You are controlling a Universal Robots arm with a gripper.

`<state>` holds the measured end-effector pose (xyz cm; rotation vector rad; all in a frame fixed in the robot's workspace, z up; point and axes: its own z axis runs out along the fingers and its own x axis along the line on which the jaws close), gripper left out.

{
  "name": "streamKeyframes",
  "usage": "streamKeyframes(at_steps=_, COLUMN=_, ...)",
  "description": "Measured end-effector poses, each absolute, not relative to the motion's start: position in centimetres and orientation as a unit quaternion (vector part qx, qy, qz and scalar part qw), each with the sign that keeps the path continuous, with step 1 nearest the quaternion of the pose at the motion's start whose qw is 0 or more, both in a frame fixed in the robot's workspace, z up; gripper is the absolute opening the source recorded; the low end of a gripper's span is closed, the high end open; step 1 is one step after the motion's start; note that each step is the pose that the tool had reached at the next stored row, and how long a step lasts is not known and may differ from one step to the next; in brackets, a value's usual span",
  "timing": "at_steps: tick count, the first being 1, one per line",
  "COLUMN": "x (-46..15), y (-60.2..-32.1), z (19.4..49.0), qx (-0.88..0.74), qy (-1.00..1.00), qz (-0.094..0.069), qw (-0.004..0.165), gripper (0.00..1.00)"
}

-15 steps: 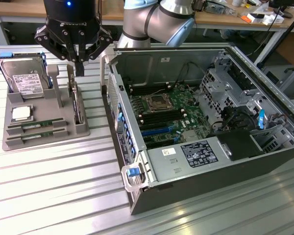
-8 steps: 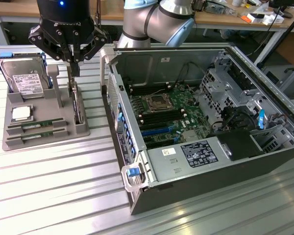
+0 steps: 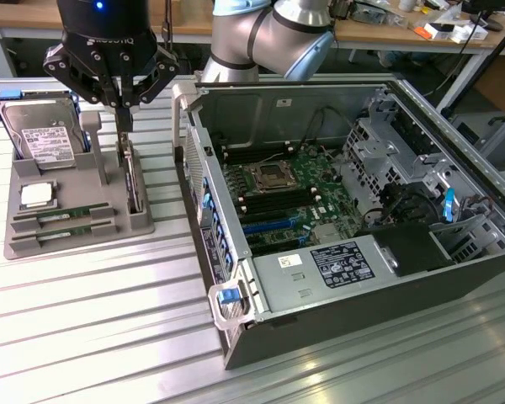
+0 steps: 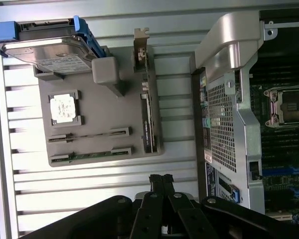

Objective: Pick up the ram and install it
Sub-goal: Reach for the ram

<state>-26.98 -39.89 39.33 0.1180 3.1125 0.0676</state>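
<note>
The arm (image 3: 261,38), at the upper middle of the exterior view, is a thick silver-grey tube with a rounded pale blue joint cap (image 3: 307,46). The gripper (image 3: 122,118), at upper left, is matt black. Its boxy body carries a small blue light (image 3: 98,7) and pale lettering (image 3: 109,40). Hinged link bars (image 3: 71,71) with round pivots lead to slim fingers (image 4: 155,184).

Ram (image 3: 66,230): long, narrow green stick lying lengthwise in a slot of the gray holder (image 3: 76,244). A second stick (image 3: 55,216) is parallel, just beside it at 12 o'clock. In the exterior view both sit at the holder's 6 o'clock end. Nothing touches them.
</note>
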Motion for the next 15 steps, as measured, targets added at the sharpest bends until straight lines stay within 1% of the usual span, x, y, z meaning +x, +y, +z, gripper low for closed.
streamKeyframes(at_steps=15, x=-28.2, y=-39.9, z=39.3, qx=0.038, qy=0.999, qz=0.022, qw=0.013, gripper=0.11)
